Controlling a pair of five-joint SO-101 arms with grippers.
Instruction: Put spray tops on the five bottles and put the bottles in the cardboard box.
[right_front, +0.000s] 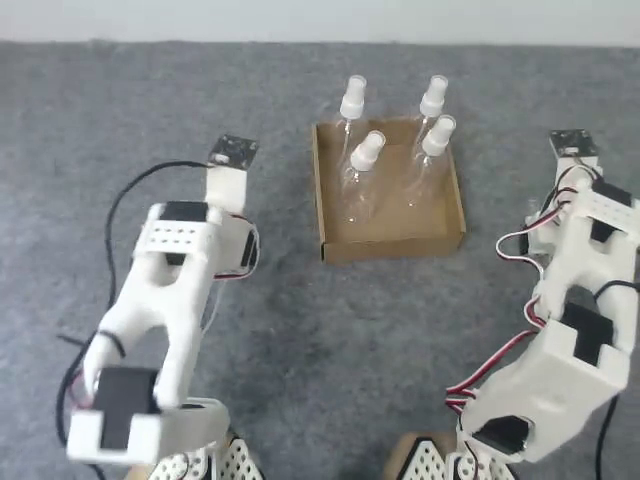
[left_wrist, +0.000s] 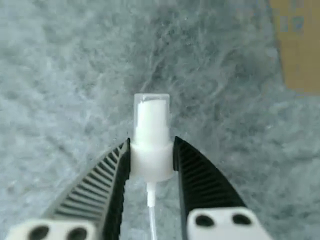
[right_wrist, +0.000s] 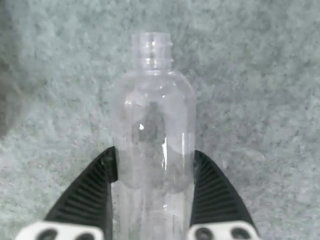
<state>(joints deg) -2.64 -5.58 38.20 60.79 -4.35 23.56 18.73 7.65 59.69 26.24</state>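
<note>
**Status.** Four clear plastic bottles fitted with white spray tops (right_front: 368, 150) stand upright inside the open brown cardboard box (right_front: 392, 243) at the far middle of the grey felt-covered bench (right_front: 300, 330). By this count, the step in hand is capping the fifth bottle, after which only its boxing is left.

**Left tool.** The left tool (left_wrist: 151, 145) pinches a white plastic spray top with a clear cap (left_wrist: 151, 135) by its collar, one ribbed black finger on each side. The thin white dip tube (left_wrist: 150, 210) hangs from the collar between the fingers. The spray top is held above the bench, with a corner of the cardboard box nearby.

**Right tool.** The right tool (right_wrist: 154, 157) pinches a clear, uncapped plastic bottle (right_wrist: 152, 115) across its body below the shoulder. The threaded neck is open and points away from the wrist.

**Next move, as judged.**
1. Bring the two tools together so that the dip tube lines up with the open neck.
2. Feed the tube in first. It is thin and flexible, so a small offset could make it catch on the rim.
3. Seat the collar on the threads and turn it while the right tool holds the bottle against rotation.
4. Place the capped bottle in the free space at the near side of the cardboard box, keeping clear of the standing bottles.
</note>
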